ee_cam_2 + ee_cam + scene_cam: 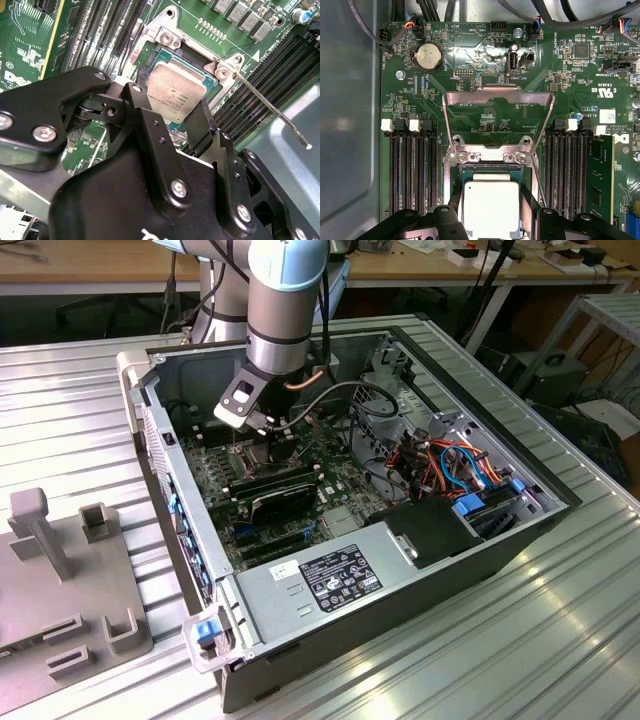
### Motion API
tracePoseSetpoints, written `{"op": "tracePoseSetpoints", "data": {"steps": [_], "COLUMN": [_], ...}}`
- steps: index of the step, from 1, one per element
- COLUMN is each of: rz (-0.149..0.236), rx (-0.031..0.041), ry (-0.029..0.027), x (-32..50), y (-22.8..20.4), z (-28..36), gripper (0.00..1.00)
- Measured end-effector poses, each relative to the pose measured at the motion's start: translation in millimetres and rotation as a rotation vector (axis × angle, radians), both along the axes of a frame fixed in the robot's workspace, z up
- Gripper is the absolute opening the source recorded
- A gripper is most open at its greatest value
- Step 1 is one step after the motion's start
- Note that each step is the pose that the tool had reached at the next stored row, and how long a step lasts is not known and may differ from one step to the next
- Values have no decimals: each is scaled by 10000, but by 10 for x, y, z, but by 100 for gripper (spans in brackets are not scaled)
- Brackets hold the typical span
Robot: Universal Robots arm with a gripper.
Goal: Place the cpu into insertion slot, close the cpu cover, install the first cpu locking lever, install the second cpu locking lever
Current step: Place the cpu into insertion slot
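End effector low over cpu, arm upright above insertion slot

The arm is a fat silver-grey tube with pale blue caps at its joints. A grey cable loops out near its wrist, next to a white-and-black bracket. The claw is matte black: flat angular link plates pinned together, dotted with round silver screws and small holes.

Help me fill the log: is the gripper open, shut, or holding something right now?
Gripper: shut on the small flat square silvery-tan metal cpu.
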State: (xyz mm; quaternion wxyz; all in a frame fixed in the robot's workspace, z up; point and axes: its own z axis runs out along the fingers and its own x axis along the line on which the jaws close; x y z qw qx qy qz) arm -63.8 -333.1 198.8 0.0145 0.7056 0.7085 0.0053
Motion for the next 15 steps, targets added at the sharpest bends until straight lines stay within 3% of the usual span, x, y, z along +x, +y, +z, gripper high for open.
{"op": "tracePoseSetpoints", "data": {"steps": [15], "rz": [-110], "rx": [3], "ry": [3], "x": [14], "y": [0], "z": [-7], "gripper": [55]}}
